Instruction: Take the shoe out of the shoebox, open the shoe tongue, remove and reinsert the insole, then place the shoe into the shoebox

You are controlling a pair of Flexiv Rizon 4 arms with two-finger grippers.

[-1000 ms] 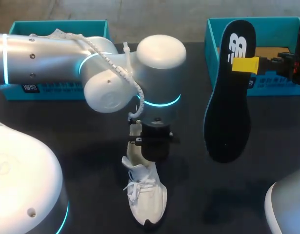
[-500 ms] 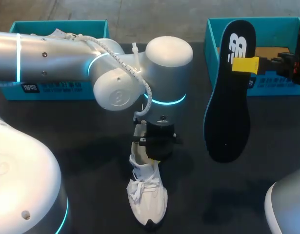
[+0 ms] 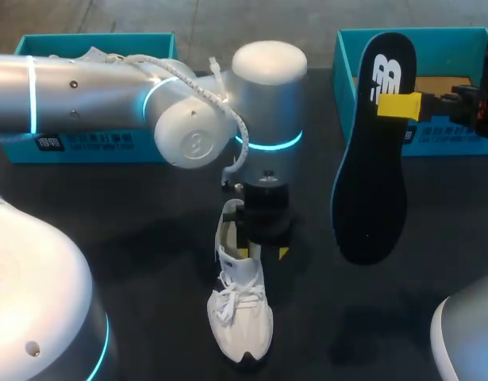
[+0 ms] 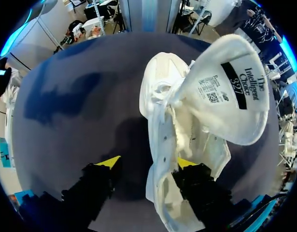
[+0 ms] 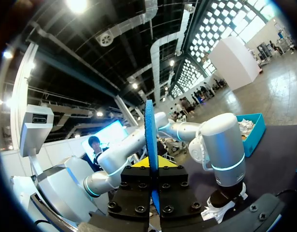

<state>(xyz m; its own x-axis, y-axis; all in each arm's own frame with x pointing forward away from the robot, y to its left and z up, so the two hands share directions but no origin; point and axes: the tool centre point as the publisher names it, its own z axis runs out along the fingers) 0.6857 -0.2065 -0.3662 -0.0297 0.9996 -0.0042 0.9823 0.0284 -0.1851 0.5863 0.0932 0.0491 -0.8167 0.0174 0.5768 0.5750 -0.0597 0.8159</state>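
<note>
Because the left end effector (image 3: 263, 251) straddles the collar of the white shoe (image 3: 242, 317) at lower centre with fingers (image 4: 111, 162) apart, gripping nothing, the shoe may skid across the worktop (image 3: 132, 206) when the right end effector (image 3: 398, 105), clamped on the insole (image 3: 372, 159) at upper right, pushes it in.

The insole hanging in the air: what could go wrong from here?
The right gripper pinches the insole only near one end, so it could swing or slip. The left gripper is open, one finger inside the shoe, so the shoe might slide. The raised tongue may flop back over the opening.
</note>
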